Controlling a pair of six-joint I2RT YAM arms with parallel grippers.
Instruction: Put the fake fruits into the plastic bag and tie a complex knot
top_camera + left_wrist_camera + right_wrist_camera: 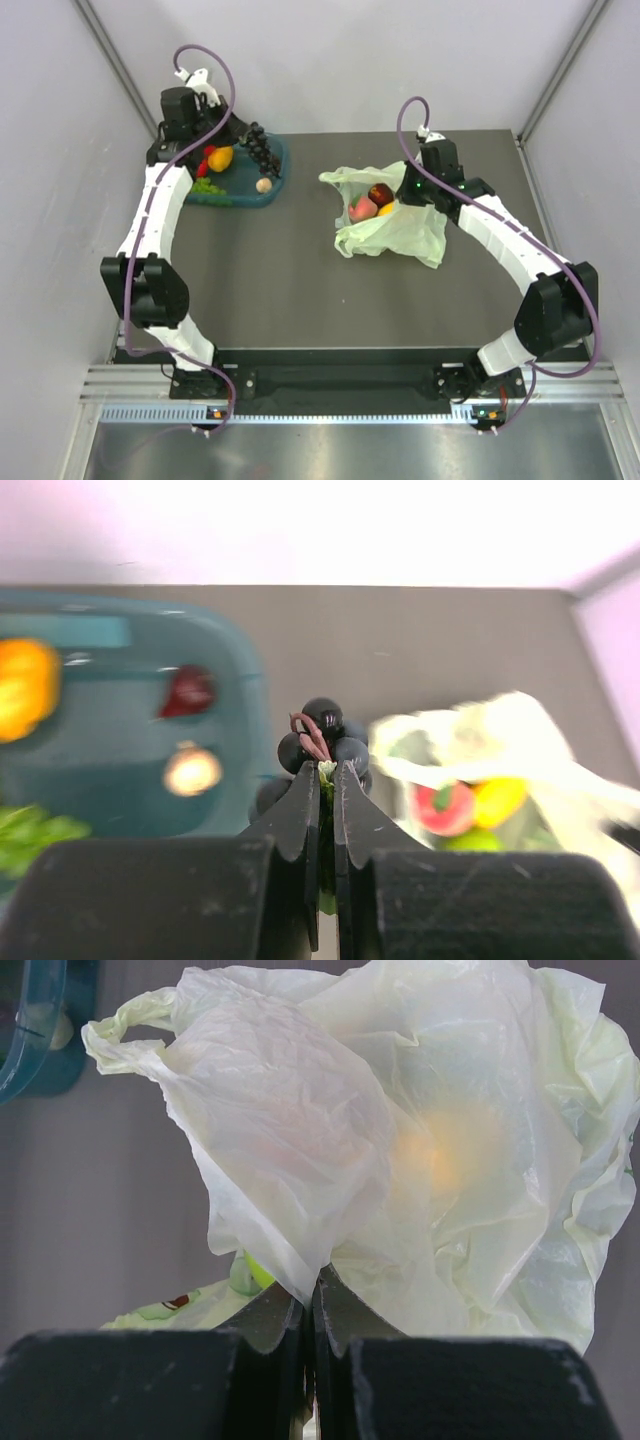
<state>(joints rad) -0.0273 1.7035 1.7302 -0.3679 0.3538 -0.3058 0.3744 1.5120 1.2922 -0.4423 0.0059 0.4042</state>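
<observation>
My left hand (325,772) is pressed together on the stem of the dark purple grape bunch (322,718), which is at the right rim of the teal basket (277,190). In the basket lie an orange fruit (220,157), a red fruit (208,151), a green leafy piece (207,186) and a pale round piece (264,184).

My right hand (310,1288) pinches a fold of the plastic bag (400,1140). The bag lies open on the counter (300,300), well apart from the basket. Inside it rest a pink fruit (362,208), a dark red fruit (380,192) and a yellow fruit (387,210).
</observation>
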